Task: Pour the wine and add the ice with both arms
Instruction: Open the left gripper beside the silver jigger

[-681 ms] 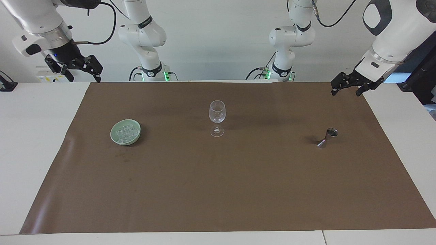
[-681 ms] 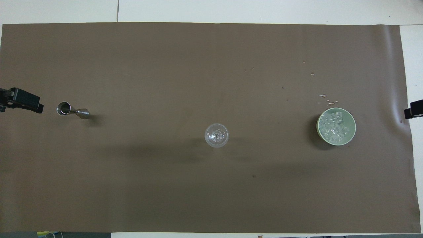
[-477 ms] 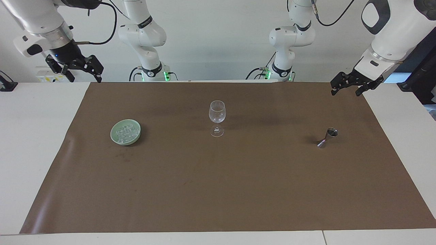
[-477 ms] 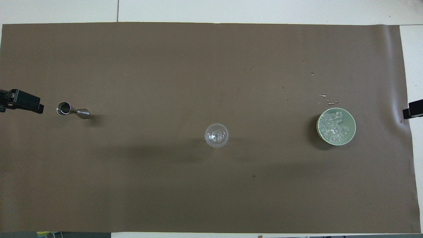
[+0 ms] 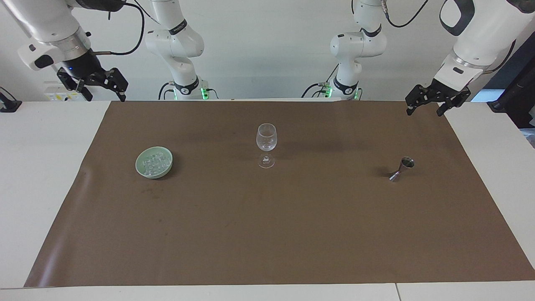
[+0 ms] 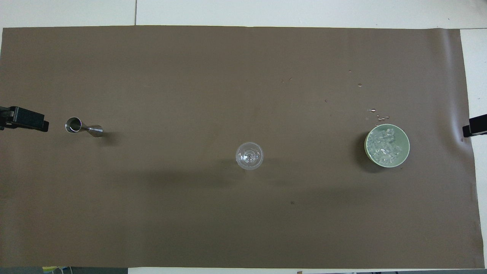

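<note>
Grippers, left (image 5: 425, 108) and right (image 5: 102, 88), hung open and empty, flanking glass (image 5: 266, 144), ice (image 5: 154, 162) and jigger (image 5: 402, 169) spaced apart for reaching.

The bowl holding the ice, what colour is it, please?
Pale green bowl, clearest in the overhead view.

The ice (image 5: 154, 163) is a heap of small clear cubes filling a pale green bowl (image 5: 142, 171) on the brown mat, toward the right arm's end of the counter. The empty stemmed glass (image 5: 266, 138) stands upright mid-mat, and a steel jigger (image 5: 401, 168) stands toward the left arm's end, all well apart.
</note>
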Robot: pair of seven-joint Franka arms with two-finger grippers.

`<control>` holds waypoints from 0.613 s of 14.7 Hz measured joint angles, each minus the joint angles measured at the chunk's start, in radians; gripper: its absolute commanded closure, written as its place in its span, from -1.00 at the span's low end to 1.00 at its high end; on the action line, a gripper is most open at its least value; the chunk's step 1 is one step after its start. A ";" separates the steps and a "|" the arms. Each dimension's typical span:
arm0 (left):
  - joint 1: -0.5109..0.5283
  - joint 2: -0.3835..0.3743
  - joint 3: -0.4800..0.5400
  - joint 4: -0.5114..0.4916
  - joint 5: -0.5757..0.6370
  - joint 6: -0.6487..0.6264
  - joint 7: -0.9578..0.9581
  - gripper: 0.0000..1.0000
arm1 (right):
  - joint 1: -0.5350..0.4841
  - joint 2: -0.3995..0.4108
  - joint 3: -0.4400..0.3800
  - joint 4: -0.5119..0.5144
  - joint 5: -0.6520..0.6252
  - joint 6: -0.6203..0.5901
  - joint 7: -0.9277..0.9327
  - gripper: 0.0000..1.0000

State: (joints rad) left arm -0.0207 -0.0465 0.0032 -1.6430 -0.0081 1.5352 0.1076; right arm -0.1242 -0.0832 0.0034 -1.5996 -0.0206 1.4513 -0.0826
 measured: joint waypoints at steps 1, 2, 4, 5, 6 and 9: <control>0.002 0.011 0.002 0.011 -0.011 -0.022 -0.010 -1.00 | 0.000 0.000 0.000 0.000 0.000 0.000 0.000 -1.00; 0.004 0.028 0.004 0.022 -0.026 -0.035 -0.041 -1.00 | 0.000 0.000 0.000 0.000 0.000 0.000 0.000 -1.00; 0.025 0.070 0.007 0.041 -0.093 -0.042 -0.164 -1.00 | 0.000 0.000 0.000 0.000 0.000 0.000 0.000 -1.00; 0.049 0.096 0.011 0.050 -0.149 -0.042 -0.241 -1.00 | 0.000 0.000 0.000 -0.001 0.000 0.000 0.000 -1.00; 0.076 0.125 0.015 0.063 -0.191 -0.043 -0.289 -1.00 | 0.000 0.000 0.000 -0.001 0.000 0.000 0.000 -1.00; 0.128 0.230 0.037 0.125 -0.250 -0.064 -0.424 -1.00 | 0.000 0.000 0.000 -0.001 0.000 0.000 0.000 -1.00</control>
State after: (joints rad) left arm 0.1078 0.1833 0.0402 -1.5180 -0.2578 1.4716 -0.3163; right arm -0.1242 -0.0832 0.0034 -1.6008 -0.0206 1.4512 -0.0826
